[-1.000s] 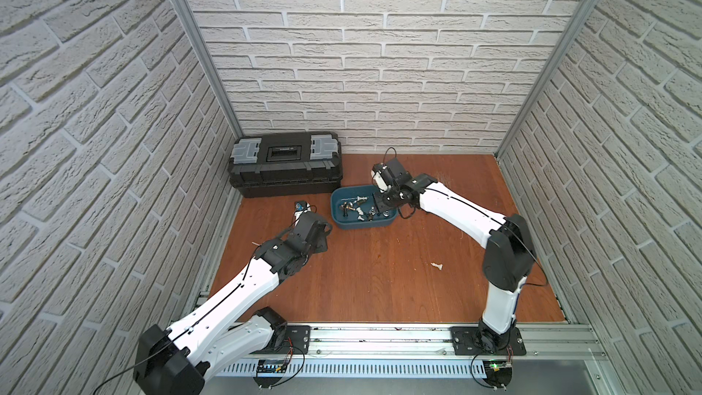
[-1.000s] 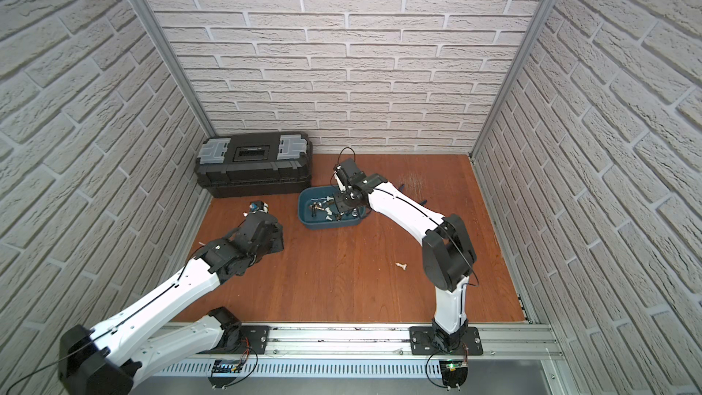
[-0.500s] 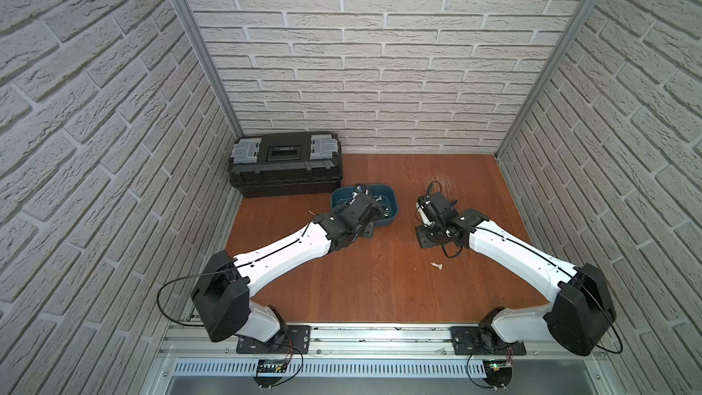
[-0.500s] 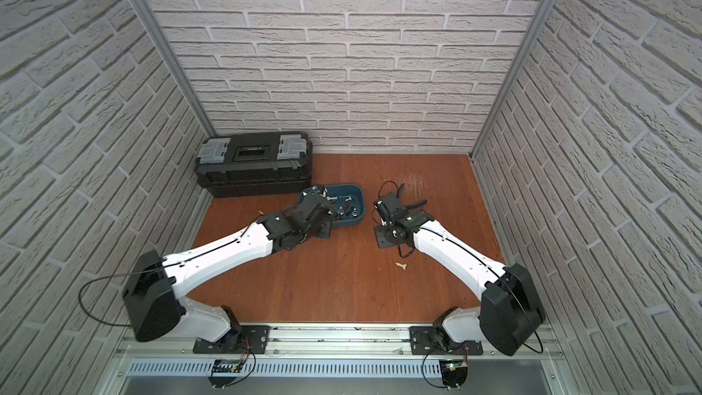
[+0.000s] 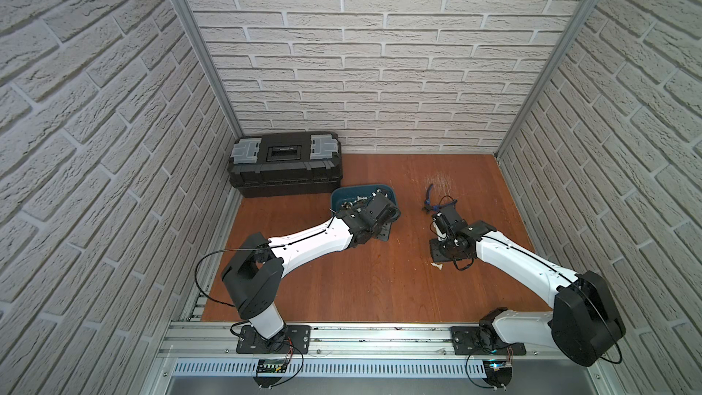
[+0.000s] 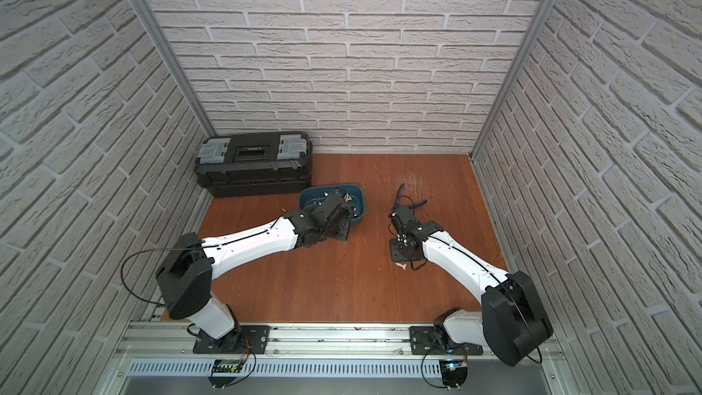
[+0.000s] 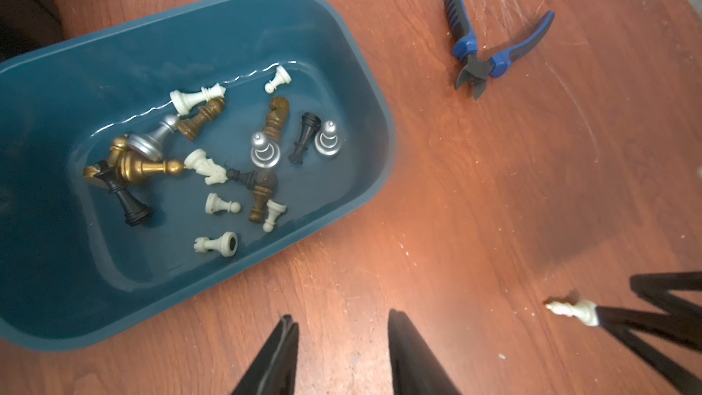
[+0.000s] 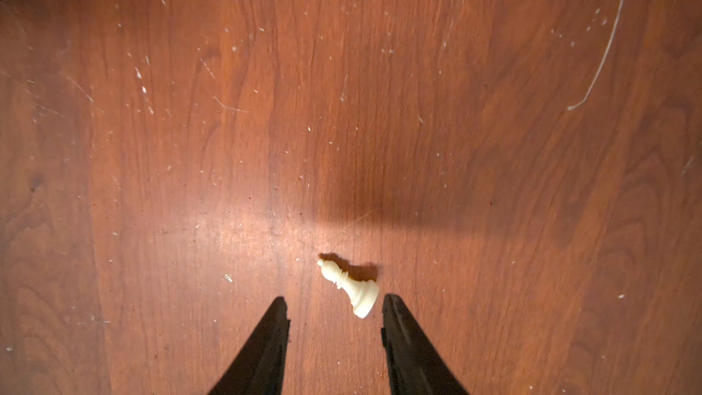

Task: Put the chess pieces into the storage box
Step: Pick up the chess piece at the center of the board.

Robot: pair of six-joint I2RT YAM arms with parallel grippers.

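One white piece (image 8: 351,290) lying on counter (image 8: 152,146), lower centre, at tips of right pincer (image 8: 336,298): part open, empty. Left pincer (image 7: 340,315) likewise, beside box (image 7: 383,135) of pieces (image 7: 264,150).

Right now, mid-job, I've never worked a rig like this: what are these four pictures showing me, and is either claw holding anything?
Two white-and-black robot arms stand on a rail at the edge of a brown wooden table. Both top views look down on everything; the other two pictures come from cameras on the arms' wrists. The left gripper hangs next to the shallow teal plastic storage box, where many small white, black, gold and silver chess pieces lie. The right gripper is over a white chess piece lying on its side on the table. Both grippers are open and empty. Blue-handled pliers and a black toolbox are bystanders.
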